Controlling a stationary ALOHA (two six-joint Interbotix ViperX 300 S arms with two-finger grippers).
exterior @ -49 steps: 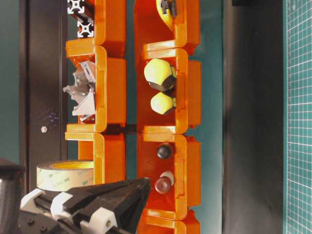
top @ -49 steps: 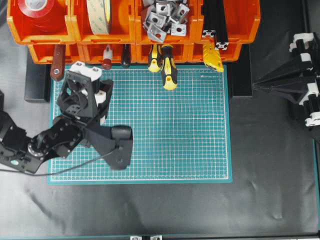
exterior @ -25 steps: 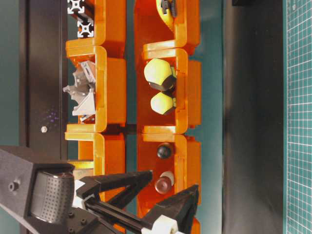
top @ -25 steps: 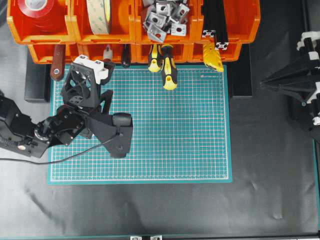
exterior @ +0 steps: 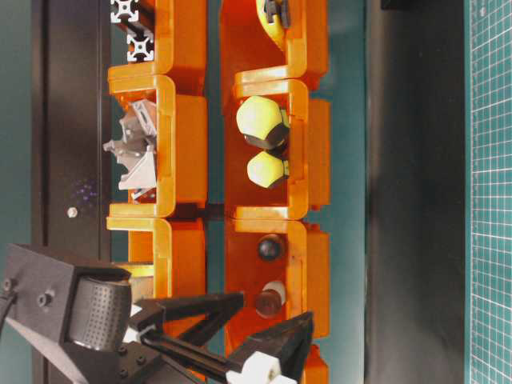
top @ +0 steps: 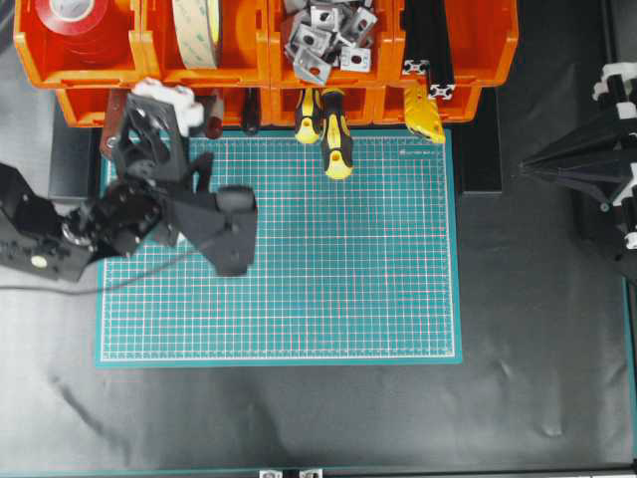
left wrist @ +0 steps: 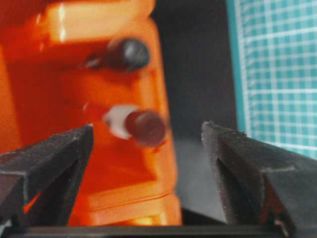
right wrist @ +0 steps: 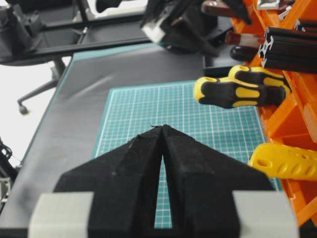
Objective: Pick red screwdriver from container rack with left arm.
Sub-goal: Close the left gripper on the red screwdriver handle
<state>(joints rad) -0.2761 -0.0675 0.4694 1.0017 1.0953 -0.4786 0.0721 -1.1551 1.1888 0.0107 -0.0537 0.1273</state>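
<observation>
The red screwdriver (left wrist: pixel 143 128) lies in a lower bin of the orange container rack (top: pixel 265 48), its rounded red end and white band pointing out. It also shows in the table-level view (exterior: pixel 270 300) and partly in the overhead view (top: pixel 213 126). My left gripper (left wrist: pixel 147 136) is open and empty, with its tips to either side of the handle end, slightly below it and short of it. In the overhead view the left gripper (top: pixel 169 97) is at the rack's lower left bins. My right gripper (right wrist: pixel 162 128) is shut and empty at the far right (top: pixel 528 169).
A black-handled tool (left wrist: pixel 128 53) lies beside the red screwdriver in the same bin. Two yellow-and-black screwdrivers (top: pixel 336 134) and a yellow tool (top: pixel 425 115) stick out of the bins over the green cutting mat (top: pixel 338 259). Upper bins hold tape rolls (top: pixel 75 25) and metal brackets (top: pixel 323 35).
My left gripper opened its jaws and moved up the mat to the rack, closing on the red screwdriver's bin. The right arm drew back slightly to the right.
</observation>
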